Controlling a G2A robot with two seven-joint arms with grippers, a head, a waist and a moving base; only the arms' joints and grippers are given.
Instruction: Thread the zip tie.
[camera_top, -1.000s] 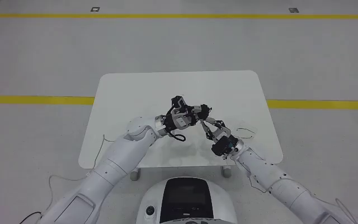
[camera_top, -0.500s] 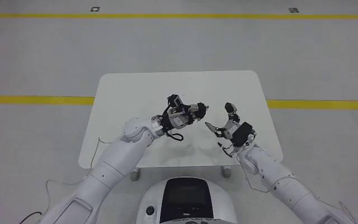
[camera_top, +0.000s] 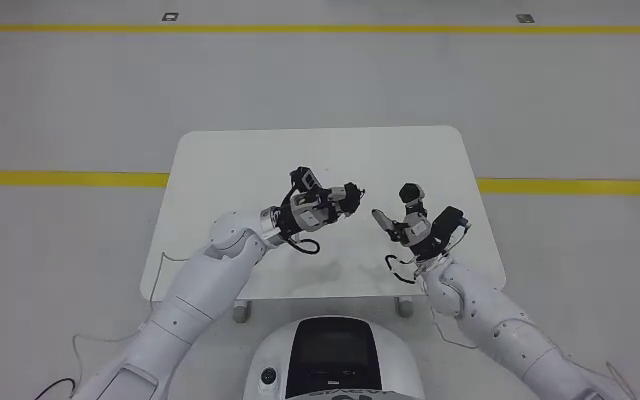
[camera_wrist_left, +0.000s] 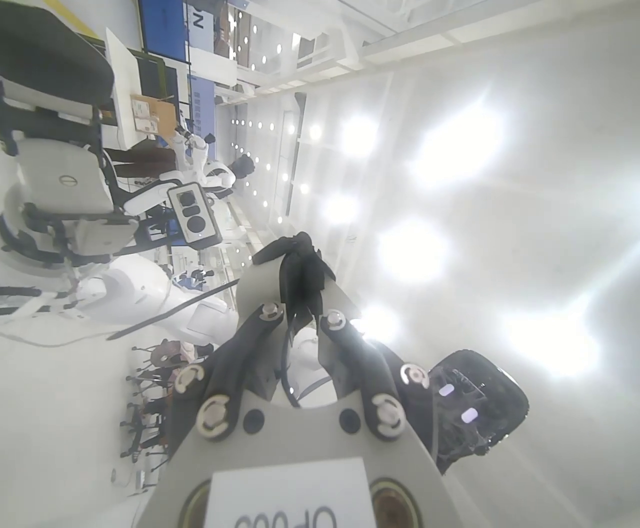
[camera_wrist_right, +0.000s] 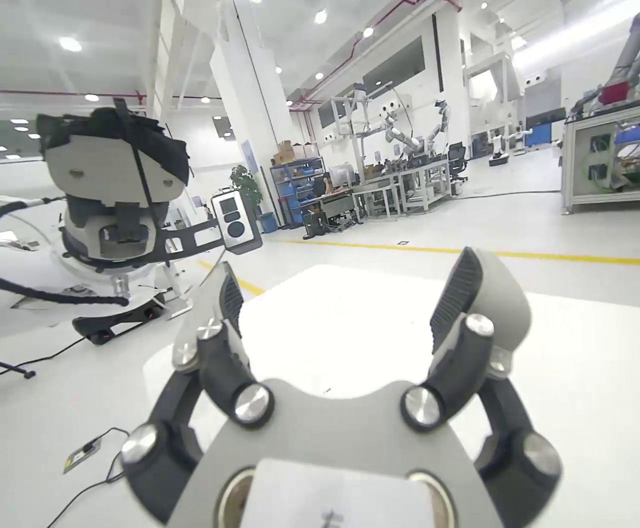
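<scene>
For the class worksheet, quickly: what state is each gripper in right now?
Left gripper: shut on the thin black plastic zip tie.
Right gripper: open, holding nothing.

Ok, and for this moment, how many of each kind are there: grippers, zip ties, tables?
Grippers: 2, the left gripper shut and the right gripper open
Black zip tie: 1, held in the left gripper
White table: 1
Total: 4
</scene>
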